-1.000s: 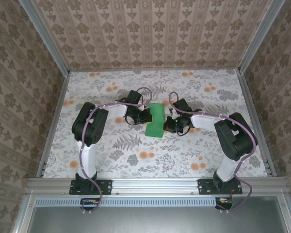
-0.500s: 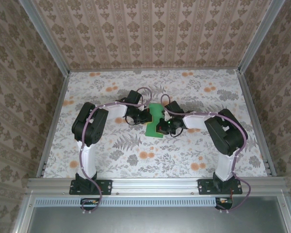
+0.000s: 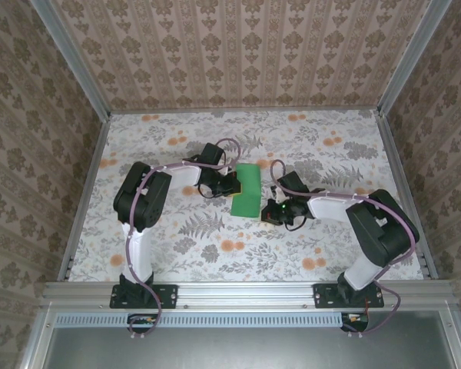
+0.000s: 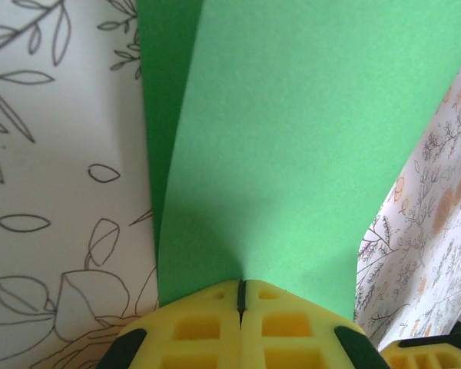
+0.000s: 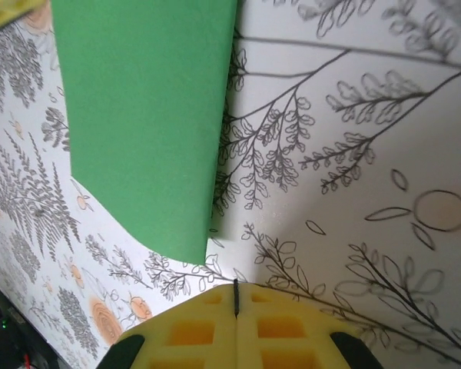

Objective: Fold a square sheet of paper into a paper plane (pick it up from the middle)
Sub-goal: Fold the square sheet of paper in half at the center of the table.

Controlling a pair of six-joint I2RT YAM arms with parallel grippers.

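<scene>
The square sheet of paper (image 3: 247,189) is bright green and folded over into a tall narrow rectangle at the table's middle. In the left wrist view the paper (image 4: 307,146) rises from my left gripper (image 4: 241,292), which is shut on its near edge; an under-layer shows along the left side. In the top view the left gripper (image 3: 232,183) sits at the sheet's left edge. My right gripper (image 5: 236,296) is shut with nothing between its yellow pads, just off the paper's (image 5: 146,115) lower corner. In the top view the right gripper (image 3: 269,211) lies right of the sheet.
The floral tablecloth (image 3: 184,238) covers the table, bounded by patterned walls and a metal rail (image 3: 246,290) at the near edge. Open cloth lies in front of and behind the paper.
My right gripper slid onto the paper's lower right part half a second ago, then drew back right and nearer, off the sheet. The left gripper and the paper have stayed put.
</scene>
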